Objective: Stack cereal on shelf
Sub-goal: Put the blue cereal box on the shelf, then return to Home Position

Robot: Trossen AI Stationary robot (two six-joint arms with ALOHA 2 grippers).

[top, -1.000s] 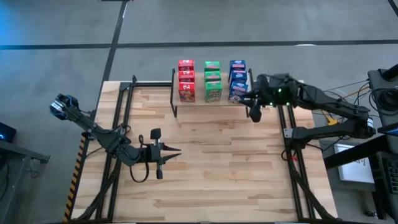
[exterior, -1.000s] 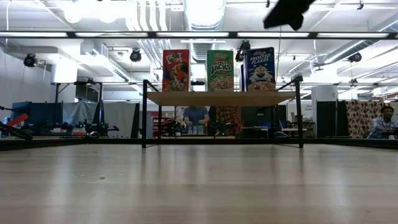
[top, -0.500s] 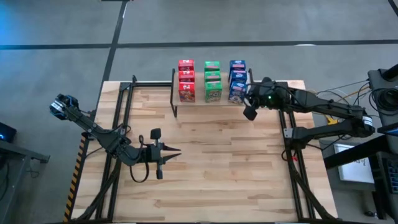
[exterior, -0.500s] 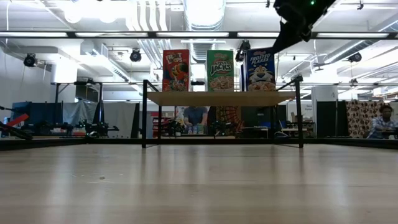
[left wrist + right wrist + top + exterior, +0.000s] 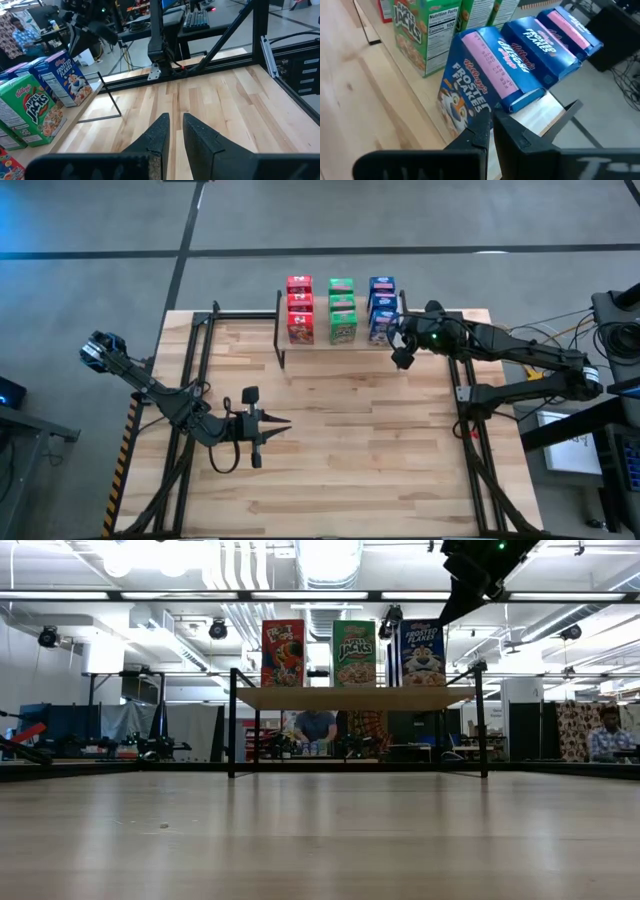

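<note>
The shelf [image 5: 322, 343] stands at the table's far middle, its plank on thin black legs [image 5: 350, 698]. On it stand three rows of cereal boxes: red [image 5: 299, 310], green [image 5: 342, 310] and blue [image 5: 381, 310]. My right gripper [image 5: 400, 358] is shut and hangs high at the shelf's right end, beside the nearest blue box [image 5: 470, 85]; the low view shows it above and to the right of that box [image 5: 450, 610]. My left gripper [image 5: 280, 423] is shut and empty over the table's left middle. My right gripper's shut fingertips [image 5: 482, 117] stand by the nearest blue box's right side, coming slanting down from the table's right. I cannot tell whether they touch the box.
Black frame rails run along the table's left [image 5: 190, 380] and right [image 5: 465, 395] sides. Bare wooden tabletop [image 5: 350, 440] lies in front of the shelf. People show in the room behind, beyond the table [image 5: 605, 735].
My right gripper has gone toward the table's right and far edge, closer to the blue boxes, has come down and tipped downward. The nearest blue box has turned a little straighter; the other boxes have not moved.
</note>
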